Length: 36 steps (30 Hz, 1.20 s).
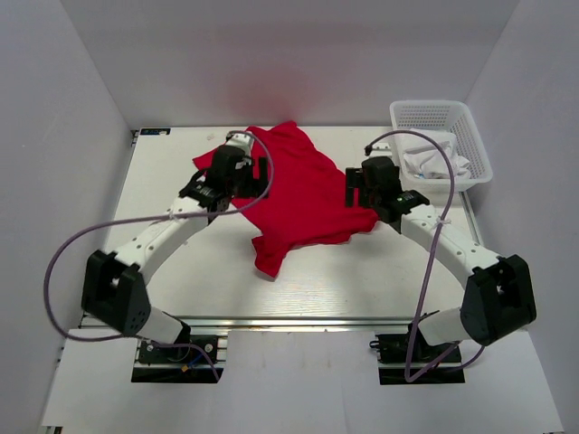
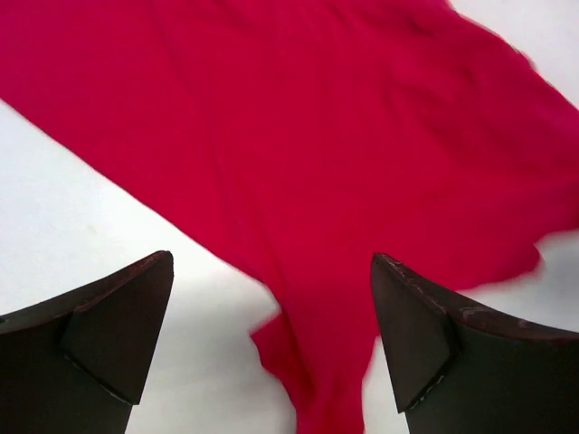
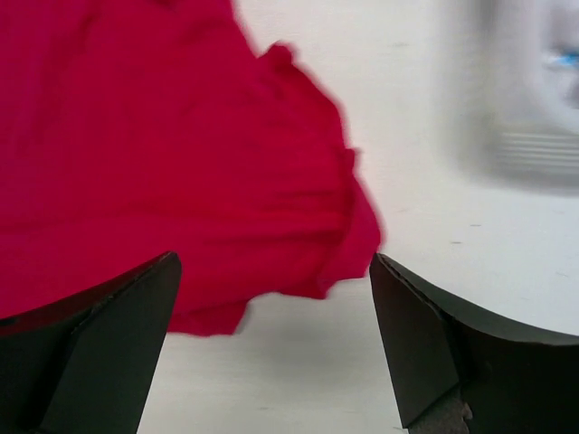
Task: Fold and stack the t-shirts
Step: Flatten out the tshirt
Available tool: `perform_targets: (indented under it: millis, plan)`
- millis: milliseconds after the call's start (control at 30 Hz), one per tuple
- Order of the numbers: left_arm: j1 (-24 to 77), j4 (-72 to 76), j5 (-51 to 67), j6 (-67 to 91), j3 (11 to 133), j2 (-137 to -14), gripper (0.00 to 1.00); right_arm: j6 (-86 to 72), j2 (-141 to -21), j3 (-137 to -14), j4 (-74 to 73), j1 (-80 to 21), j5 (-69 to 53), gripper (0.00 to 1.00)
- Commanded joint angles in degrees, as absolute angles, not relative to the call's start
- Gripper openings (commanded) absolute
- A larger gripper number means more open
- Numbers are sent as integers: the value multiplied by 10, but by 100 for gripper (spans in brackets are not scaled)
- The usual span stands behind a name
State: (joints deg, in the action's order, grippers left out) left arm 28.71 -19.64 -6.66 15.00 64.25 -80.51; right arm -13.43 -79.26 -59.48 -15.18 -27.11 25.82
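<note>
Red and unprinted, the t-shirt [image 1: 303, 194] lay rumpled on the far middle of the bench [image 1: 362, 280], between your two arms and not yet folded. Its body spread in a loose, slanted patch with soft ridges running across it. One flap trailed toward the near edge and a bunched corner sat at the right side. From above I could not tell sleeve from hem with any certainty.

I judged the step in hand to be flattening the shirt before any fold. To do it well, you needed each claw to take a single layer at an outer edge rather than a bunch from the middle. You then needed to draw the two edges apart until the ridges pulled out. Fabric this thin would probably drag and double under itself, so a slight lift before the pull seemed wise.

Your left claw [image 2: 271, 258] stood wide open and gripped nothing, its fingers on either side of a narrow tongue of red cloth lying on the white surface. Your right claw [image 3: 271, 262] was open and empty too, with the shirt's ruffled right edge just ahead of its fingers.

Beyond the right arm, a white basket [image 1: 432, 106] at the far right corner held some pale cloth [image 1: 434, 163], apart from the red shirt.
</note>
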Motion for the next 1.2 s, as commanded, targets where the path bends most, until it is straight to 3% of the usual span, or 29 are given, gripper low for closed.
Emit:
perform_targets:
  millis: [0,200,533,900,1167]
  plan:
    - [266,-224,-184,181,712,-888,100,-123,-815,-589,-152,-286,109,90]
    - [222,-221,-166,167,835,-1064,100,-142,-879,-562,-107,-312,10,90]
    - [166,-200,-111,153,915,-1219,100,-196,-971,-582,-120,-295,76,90]
    - [155,-178,16,166,803,-1223,100,-224,-1080,-668,-154,-207,76,90]
    - [185,-145,151,237,555,-1087,100,-171,-1168,-810,-168,-167,63,90]
